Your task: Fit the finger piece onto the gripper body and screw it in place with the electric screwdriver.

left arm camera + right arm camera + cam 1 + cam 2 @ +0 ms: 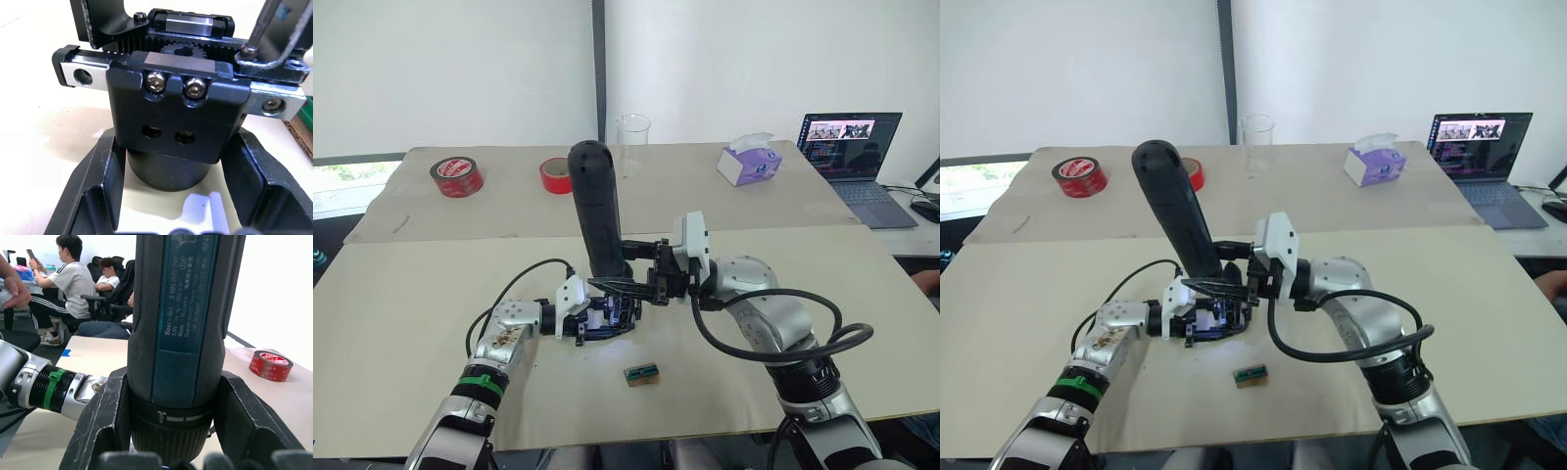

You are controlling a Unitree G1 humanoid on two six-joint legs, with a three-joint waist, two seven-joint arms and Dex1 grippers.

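Centre frame, our left gripper (pixel 597 318) fingers clamp the gripper body (pixel 176 112); right gripper (pixel 641 279) fingers clasp the electric screwdriver (pixel 597 211), whose tilted bit may slip off the screw.

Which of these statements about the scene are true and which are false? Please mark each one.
1. The right gripper holds the electric screwdriver upright. True.
2. The left gripper holds the gripper body. True.
3. The screwdriver lies flat on the table. False: it stands upright over the gripper body.
4. Two rolls of red tape sit on the far table. True.
5. The laptop is closed. False: it is open with the screen lit.
6. The small green block is held by the left gripper. False: it lies loose on the table.
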